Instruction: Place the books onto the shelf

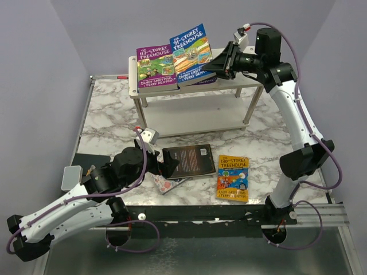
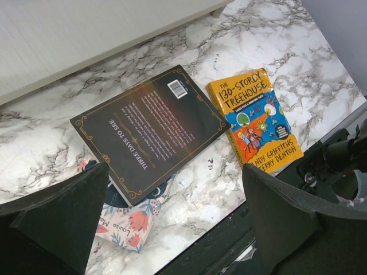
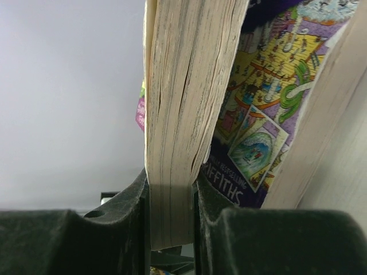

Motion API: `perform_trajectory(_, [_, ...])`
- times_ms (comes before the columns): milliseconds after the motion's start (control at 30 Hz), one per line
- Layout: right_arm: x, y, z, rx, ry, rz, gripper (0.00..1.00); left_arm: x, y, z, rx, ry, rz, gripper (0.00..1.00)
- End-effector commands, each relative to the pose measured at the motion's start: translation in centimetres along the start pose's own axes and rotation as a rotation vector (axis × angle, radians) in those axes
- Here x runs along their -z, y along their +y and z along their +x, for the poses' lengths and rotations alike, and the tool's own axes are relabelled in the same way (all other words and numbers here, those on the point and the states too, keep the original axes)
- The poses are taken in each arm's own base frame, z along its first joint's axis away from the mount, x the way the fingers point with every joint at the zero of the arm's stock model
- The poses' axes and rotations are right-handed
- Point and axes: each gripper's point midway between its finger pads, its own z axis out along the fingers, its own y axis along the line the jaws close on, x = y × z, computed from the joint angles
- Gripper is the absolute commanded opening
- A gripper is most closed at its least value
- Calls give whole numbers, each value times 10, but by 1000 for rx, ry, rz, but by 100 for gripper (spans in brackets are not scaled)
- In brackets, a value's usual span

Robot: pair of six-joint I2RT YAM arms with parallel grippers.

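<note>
Right gripper (image 1: 221, 62) clamps the page edge of the blue "Storey Treehouse" book (image 1: 191, 50), tilted on the shelf (image 1: 243, 83) top, overlapping the purple "117-Storey Treehouse" book (image 1: 153, 69). In front of the shelf: dark "Three Days to See" book (image 2: 150, 129) and orange "130-Storey Treehouse" book (image 2: 256, 118), apart. Left gripper (image 2: 172, 213) spread wide above.

A robotics lab cell: a marble-patterned table (image 1: 269, 143) is boxed in by plain lilac walls (image 1: 172, 14), which rise just behind the right gripper (image 1: 211, 67) and well off to the outer side of the left gripper (image 1: 156, 167). Back behind both grippers, white arms (image 1: 298, 120) bolt to a black rail (image 1: 200, 216), with purple cables (image 1: 335, 166) looping along them.
</note>
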Motion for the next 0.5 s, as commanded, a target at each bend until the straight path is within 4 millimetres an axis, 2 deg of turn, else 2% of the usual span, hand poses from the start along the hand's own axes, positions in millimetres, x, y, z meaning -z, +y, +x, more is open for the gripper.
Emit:
perform_trajectory(0, [3,-2,-5,49,-45,12,11,-1,2,-2,-6,-17,-2,99])
perform_trajectory(267, [9,-11,-1,52,-83,54,32,-2,2,-1,-6,-14,-6,99])
perform_trajectory(367, [13,-9,-2,60,-102,62,44,-2,2,-1,-6,-13,-7,99])
perform_trajectory(467, [17,-7,-5,72,-125,83,49,-3,2,1,-6,-6,-8,99])
